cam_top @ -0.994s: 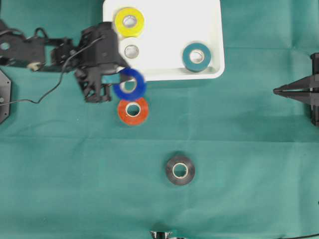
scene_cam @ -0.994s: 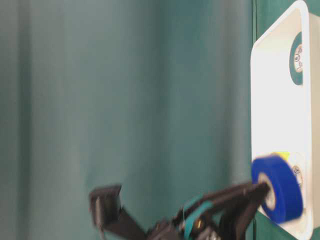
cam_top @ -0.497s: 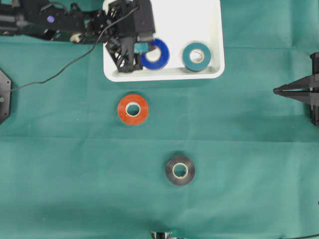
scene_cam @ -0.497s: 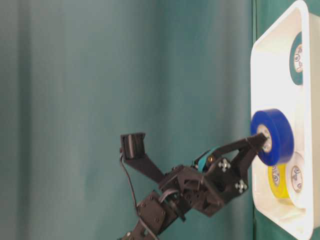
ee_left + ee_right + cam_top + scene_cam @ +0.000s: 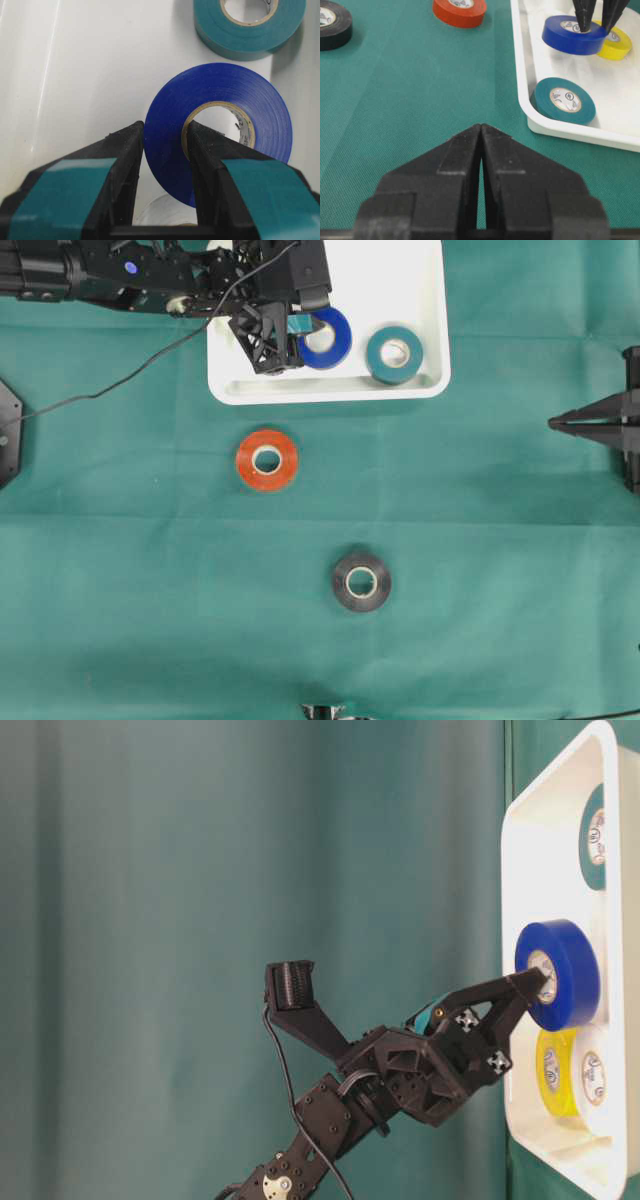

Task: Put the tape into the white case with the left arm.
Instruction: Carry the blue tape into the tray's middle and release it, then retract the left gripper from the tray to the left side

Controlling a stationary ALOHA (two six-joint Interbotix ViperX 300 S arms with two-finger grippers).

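Over the white case [image 5: 425, 280], blue tape [image 5: 327, 337] in the left claw [image 5: 300, 328].
Its fingers pinch the roll's wall; the right claw [image 5: 481, 135] is clenched, empty.

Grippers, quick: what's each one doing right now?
Left gripper: closed on the blue tape, one finger through its hole, over the white case.
Right gripper: closed, empty.

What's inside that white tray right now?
The white tray holds a teal roll, a yellow roll and a white roll. A blue roll, gripped by the left tool, hangs over them. Overhead, the arm hides the yellow and white rolls.
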